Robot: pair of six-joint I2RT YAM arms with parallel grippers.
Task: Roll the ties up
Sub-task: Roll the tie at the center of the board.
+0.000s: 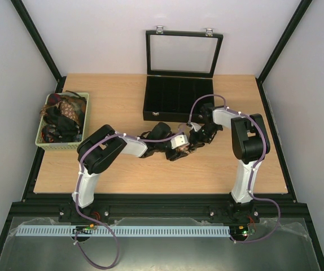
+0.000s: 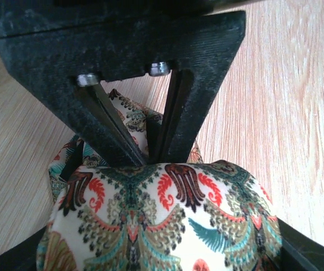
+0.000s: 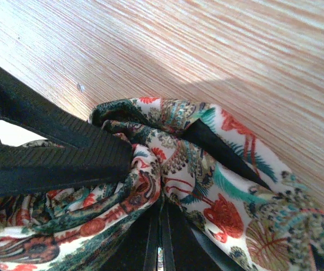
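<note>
A cream tie [image 1: 183, 141] with red, teal and brown paisley print is bunched between both grippers at the middle of the table. My left gripper [image 1: 176, 144] holds the rolled bulge of the tie [image 2: 162, 220], with its black fingers [image 2: 306, 248] at either side of it. My right gripper [image 1: 198, 135] is shut on a fold of the same tie [image 3: 230, 186]; its fingers [image 3: 150, 237] pinch the cloth from below. In the left wrist view the right gripper's fingers [image 2: 173, 124] press into the tie from above. The rest of the tie is hidden under the grippers.
A green basket [image 1: 84, 121] at the far left holds several more dark and brownish ties [image 1: 63, 116]. A black compartmented case [image 1: 176, 100] stands at the back middle, just behind the grippers, with its glass lid [image 1: 183, 53] raised upright.
</note>
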